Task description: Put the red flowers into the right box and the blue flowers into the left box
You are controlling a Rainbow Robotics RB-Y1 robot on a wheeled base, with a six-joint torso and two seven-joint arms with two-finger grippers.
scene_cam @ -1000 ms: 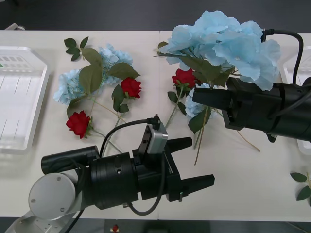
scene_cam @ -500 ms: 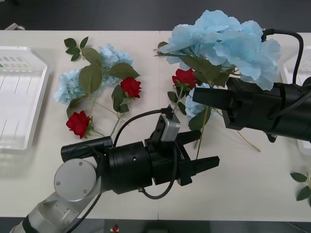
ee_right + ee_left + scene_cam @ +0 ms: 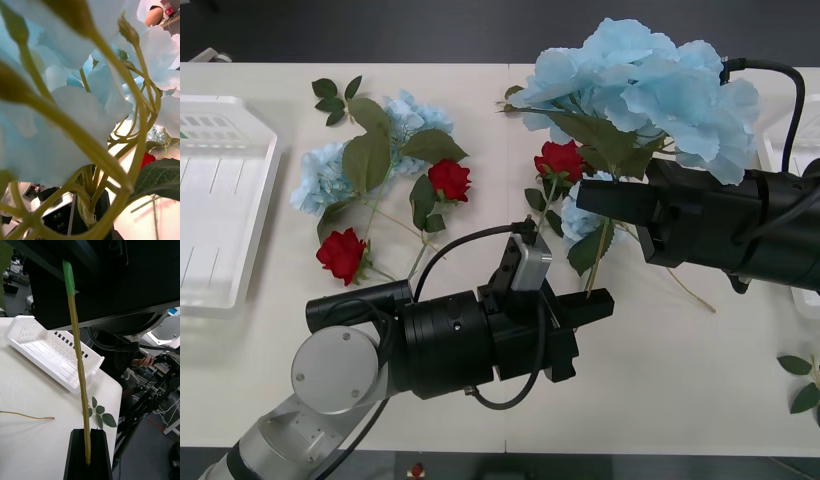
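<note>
A big bunch of blue flowers (image 3: 640, 85) hangs above the table, with my right gripper (image 3: 605, 203) shut on its stems (image 3: 92, 187). One long stem (image 3: 77, 352) drops from the bunch, and my left gripper (image 3: 596, 305) is shut on its lower end (image 3: 87, 450). More blue flowers (image 3: 328, 172) lie on the table at the left. Three red flowers (image 3: 448, 180) (image 3: 342, 254) (image 3: 560, 160) lie on the table. The left box (image 3: 220, 200) sits at the left edge. The right box (image 3: 56, 352) stands at the far right, partly behind the right arm.
Loose leaf sprigs lie at the back left (image 3: 335, 98) and near the front right corner (image 3: 805, 385). A bare stem (image 3: 26, 415) lies on the white table. The right arm's black body (image 3: 740, 230) spans the right side.
My left gripper came forward and to the right under the hanging bunch, then went from open to shut on the hanging stem. The right arm and bunch held still.
</note>
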